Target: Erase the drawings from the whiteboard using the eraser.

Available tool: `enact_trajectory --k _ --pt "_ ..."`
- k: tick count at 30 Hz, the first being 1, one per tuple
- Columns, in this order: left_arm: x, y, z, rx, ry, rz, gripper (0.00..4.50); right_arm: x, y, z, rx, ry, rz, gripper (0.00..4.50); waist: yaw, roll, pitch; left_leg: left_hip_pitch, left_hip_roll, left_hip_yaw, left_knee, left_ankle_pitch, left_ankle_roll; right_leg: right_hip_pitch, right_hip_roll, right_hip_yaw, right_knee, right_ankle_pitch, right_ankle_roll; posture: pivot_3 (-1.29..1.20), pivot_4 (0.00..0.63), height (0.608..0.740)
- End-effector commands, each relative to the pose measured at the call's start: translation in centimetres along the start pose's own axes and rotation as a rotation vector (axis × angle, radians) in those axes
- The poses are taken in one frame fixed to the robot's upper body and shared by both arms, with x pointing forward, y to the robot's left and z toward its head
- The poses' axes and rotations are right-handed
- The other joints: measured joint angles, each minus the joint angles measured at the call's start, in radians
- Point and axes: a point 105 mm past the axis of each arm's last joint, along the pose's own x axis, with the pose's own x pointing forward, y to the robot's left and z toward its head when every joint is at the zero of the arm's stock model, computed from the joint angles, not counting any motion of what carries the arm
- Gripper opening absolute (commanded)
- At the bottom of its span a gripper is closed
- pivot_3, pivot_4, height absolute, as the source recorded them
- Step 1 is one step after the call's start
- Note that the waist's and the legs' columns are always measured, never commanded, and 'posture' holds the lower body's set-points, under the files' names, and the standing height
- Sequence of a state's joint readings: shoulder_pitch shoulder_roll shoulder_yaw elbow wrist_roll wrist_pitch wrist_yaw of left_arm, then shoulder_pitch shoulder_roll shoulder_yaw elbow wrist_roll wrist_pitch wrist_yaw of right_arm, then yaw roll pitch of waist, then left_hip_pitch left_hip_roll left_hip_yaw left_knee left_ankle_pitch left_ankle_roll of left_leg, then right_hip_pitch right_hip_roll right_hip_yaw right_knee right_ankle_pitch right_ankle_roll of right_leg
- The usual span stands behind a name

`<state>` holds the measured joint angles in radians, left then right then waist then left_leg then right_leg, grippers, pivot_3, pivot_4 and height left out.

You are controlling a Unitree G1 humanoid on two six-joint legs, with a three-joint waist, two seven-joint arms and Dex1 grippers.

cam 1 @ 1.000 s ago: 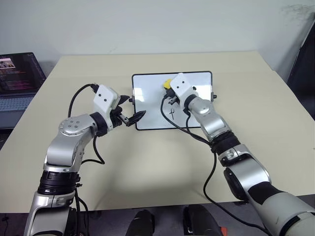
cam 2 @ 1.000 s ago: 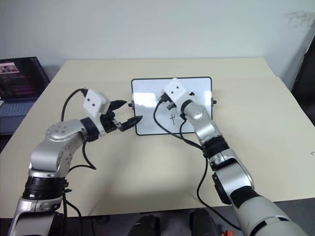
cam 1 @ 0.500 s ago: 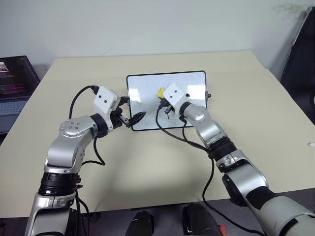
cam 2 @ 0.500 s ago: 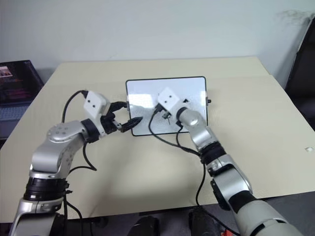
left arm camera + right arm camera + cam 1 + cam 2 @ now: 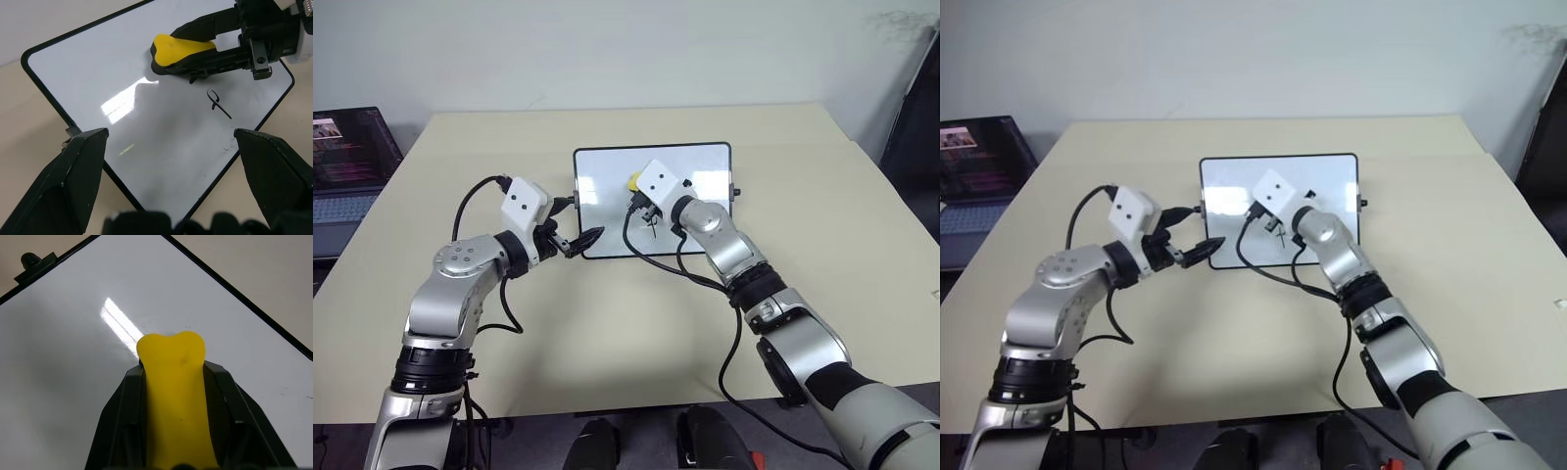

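The right gripper [image 5: 195,54], jaws clamped on the yellow eraser [image 5: 182,47] above the whiteboard [image 5: 607,201] on the worktop [image 5: 607,323], could overshoot the 1 remaining drawing [image 5: 217,101], while the wide-open left gripper [image 5: 576,239] leaves the board free to slide

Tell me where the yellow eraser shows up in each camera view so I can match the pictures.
Left eye view: the eraser peeks out beside the right pincer, over the whiteboard.
Right eye view: hidden behind the right wrist; I cannot make it out.
Left wrist view: upper middle, clamped in black fingers, near the remaining drawing.
Right wrist view: centre bottom, between its own fingers.
Shared landmark: the whiteboard's black frame.
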<state>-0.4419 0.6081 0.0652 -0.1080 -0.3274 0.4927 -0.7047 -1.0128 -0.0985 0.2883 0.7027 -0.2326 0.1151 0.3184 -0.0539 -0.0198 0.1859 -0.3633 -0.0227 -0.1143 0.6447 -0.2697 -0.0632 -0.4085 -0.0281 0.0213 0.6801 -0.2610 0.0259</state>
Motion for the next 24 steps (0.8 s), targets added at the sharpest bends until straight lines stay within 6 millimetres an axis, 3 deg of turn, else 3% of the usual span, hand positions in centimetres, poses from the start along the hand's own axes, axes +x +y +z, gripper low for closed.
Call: enact_trajectory --k 1,18,24 --pt "0.0 -0.1 1.4 0.04 -0.046 0.002 4.5 -0.6 -1.7 -1.8 0.044 0.055 -0.058 1.23 0.002 0.0 0.0 0.0 0.0 0.0 0.0 0.0 0.0 0.0 0.0 0.0 0.0 0.0 0.0 0.0 0.15 0.74" --pt "0.1 -0.7 1.4 0.04 -0.045 -0.017 4.5 -1.3 -4.2 -2.6 0.121 0.08 -0.141 1.22 0.003 0.0 0.0 0.0 0.0 0.0 0.001 0.0 0.0 0.001 0.0 0.0 0.0 0.001 0.0 0.0 0.15 0.74" --pt "0.2 -0.8 1.4 0.04 -0.044 -0.021 4.5 -1.6 -4.0 -1.2 0.177 0.024 -0.12 1.22 0.003 0.0 0.0 0.0 0.0 0.0 0.001 0.0 0.0 0.001 0.0 0.0 0.0 0.001 0.0 0.0 0.15 0.74"
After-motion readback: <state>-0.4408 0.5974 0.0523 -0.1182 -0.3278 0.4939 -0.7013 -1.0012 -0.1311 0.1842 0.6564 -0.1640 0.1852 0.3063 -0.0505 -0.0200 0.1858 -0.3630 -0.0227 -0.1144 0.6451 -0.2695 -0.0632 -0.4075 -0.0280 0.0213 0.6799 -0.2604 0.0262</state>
